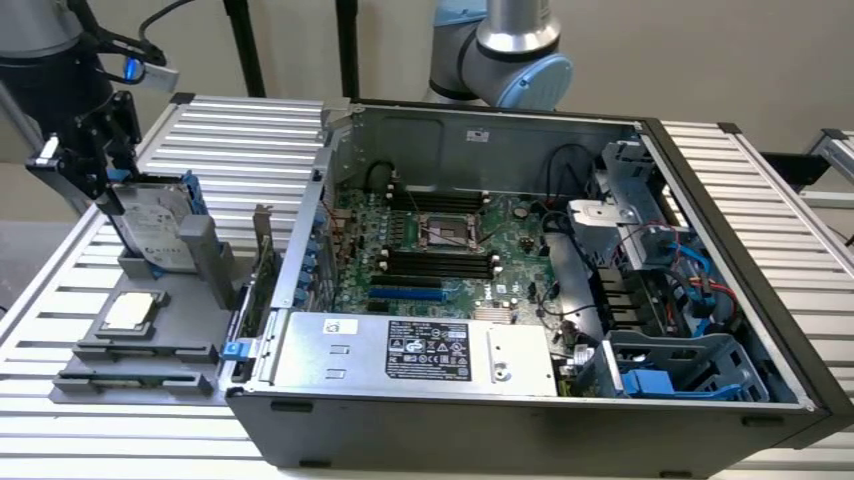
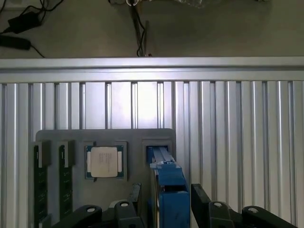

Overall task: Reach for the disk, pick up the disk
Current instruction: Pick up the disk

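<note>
The disk (image 1: 151, 228) stands upright on its edge in a slot of the grey holder tray (image 1: 200, 262) at the exterior view's left; it is silver-grey with a white label and a blue carrier bracket. My gripper (image 1: 114, 190) hangs right at its upper edge, pointing straight down. In the wrist view the disk (image 2: 169, 190) appears edge-on as a blue strip, with my gripper (image 2: 166, 197) astride it, one black finger on each side. A small gap shows beside the fingers (image 2: 136, 194), so the gripper is open and the disk still rests in its slot.
A square silver chip (image 1: 130, 312) (image 2: 105, 161) lies on the same tray, with memory sticks (image 1: 134, 380) (image 2: 40, 185) beside it. The open computer case (image 1: 534, 260), holding a silver power supply (image 1: 414, 350), stands at the exterior view's right. Slatted aluminium table (image 2: 237, 123) lies around.
</note>
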Robot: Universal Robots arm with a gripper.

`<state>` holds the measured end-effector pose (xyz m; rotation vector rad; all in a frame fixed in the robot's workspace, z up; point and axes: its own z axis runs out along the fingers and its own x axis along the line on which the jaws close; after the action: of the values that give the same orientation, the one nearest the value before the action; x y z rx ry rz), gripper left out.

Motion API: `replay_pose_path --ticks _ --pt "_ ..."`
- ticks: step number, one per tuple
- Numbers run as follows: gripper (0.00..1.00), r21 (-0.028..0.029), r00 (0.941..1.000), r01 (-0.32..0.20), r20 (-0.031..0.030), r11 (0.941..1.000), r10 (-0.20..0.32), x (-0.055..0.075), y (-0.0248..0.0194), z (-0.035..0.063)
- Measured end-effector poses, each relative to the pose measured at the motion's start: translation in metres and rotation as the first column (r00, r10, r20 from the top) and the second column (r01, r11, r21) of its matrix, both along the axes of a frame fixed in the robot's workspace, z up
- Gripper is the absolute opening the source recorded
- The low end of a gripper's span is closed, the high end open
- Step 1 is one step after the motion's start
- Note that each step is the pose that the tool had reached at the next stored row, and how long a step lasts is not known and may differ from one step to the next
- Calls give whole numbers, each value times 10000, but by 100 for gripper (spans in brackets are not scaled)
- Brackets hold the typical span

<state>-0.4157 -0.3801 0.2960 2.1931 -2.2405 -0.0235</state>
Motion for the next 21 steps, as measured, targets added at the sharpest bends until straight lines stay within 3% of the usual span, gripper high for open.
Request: replay_pose_path --ticks 14,16,18,19,21 --pt "54 10 9999 -101 29 9999 101 -15 1 -9" --pt "45 10 9999 -111 29 9999 111 -15 1 -9" --pt "45 10 9999 -117 30 9999 117 -15 2 -10" --pt "38 10 9999 -118 30 9999 118 -15 2 -10" --pt "38 10 9999 -118 30 9999 118 -15 2 -11"
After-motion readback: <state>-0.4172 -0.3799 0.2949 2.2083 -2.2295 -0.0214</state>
